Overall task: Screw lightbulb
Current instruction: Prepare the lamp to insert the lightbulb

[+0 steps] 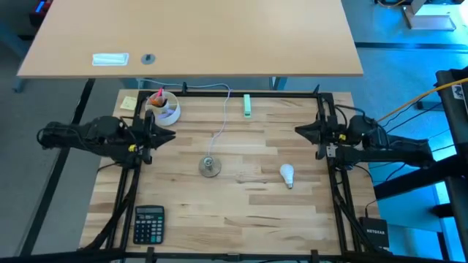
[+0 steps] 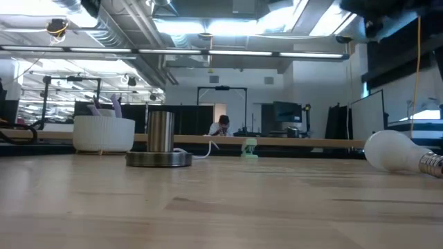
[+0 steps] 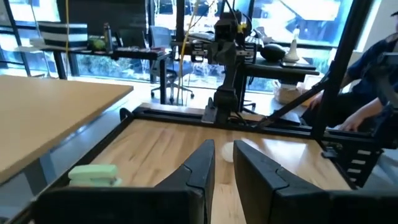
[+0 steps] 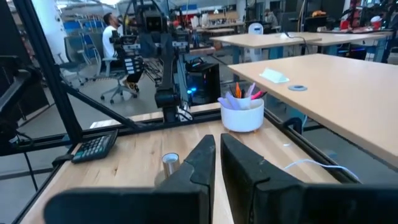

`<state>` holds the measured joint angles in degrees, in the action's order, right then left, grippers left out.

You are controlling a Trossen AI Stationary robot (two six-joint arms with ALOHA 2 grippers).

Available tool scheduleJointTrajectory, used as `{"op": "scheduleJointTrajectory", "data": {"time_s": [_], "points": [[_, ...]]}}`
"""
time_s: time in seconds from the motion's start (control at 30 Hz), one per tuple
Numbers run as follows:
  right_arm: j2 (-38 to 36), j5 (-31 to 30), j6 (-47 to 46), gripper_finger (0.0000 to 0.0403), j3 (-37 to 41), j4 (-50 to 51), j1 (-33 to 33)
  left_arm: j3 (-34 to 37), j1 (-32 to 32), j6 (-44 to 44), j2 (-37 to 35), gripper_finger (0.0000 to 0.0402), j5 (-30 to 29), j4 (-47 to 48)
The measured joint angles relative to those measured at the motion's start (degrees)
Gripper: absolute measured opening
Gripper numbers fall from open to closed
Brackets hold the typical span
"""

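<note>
Lightbulb (image 1: 286, 174) lies on its side on the worktop's right half, nearer my right arm, untouched, its silvery screw base pointing toward the front edge. Left of it, about mid-worktop, stands the round grey socket base (image 1: 210, 167), with a thin white cord (image 1: 221, 121) running to the back edge, left of the separate pale green block (image 1: 248, 106) there. Nothing lies between bulb and socket. A white cup of pens (image 1: 162, 107) sits by the back-left corner beside a yellow sticky note (image 1: 129, 103), and a calculator (image 1: 149, 223) lies at the front-left corner.

My left gripper (image 1: 170, 138) waits above the left edge, its fingers drawn nearly together on nothing; my right gripper (image 1: 299, 131) waits above the right edge, pinched to a narrow slit, also empty.

The low view shows the socket's upright metal sleeve (image 2: 160, 131). My right wrist view catches a seated person (image 4: 114, 40) beyond the worktop. The worktop (image 1: 241, 212) is pale butcher-block wood in a black frame; a tan desk (image 1: 219, 36) stands behind it.
</note>
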<state>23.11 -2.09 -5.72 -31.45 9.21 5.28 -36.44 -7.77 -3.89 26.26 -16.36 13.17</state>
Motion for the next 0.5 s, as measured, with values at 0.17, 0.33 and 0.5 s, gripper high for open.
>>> {"op": "scheduleJointTrajectory", "data": {"time_s": [0.17,0.33,0.5], "points": [[9.65,0.07,0.04,0.0030,-7.58,-0.04,0.00,-6.21,0.00,-0.46,8.04,0.0049,-0.77,-0.08],[18.76,2.58,0.04,0.0030,-14.50,0.00,0.00,-12.09,0.00,-4.79,15.57,0.0049,-0.83,-0.13],[24.90,6.21,0.08,0.0030,-19.08,1.87,-0.02,-16.03,-0.14,-10.44,19.88,0.0049,-0.81,-0.25]]}}
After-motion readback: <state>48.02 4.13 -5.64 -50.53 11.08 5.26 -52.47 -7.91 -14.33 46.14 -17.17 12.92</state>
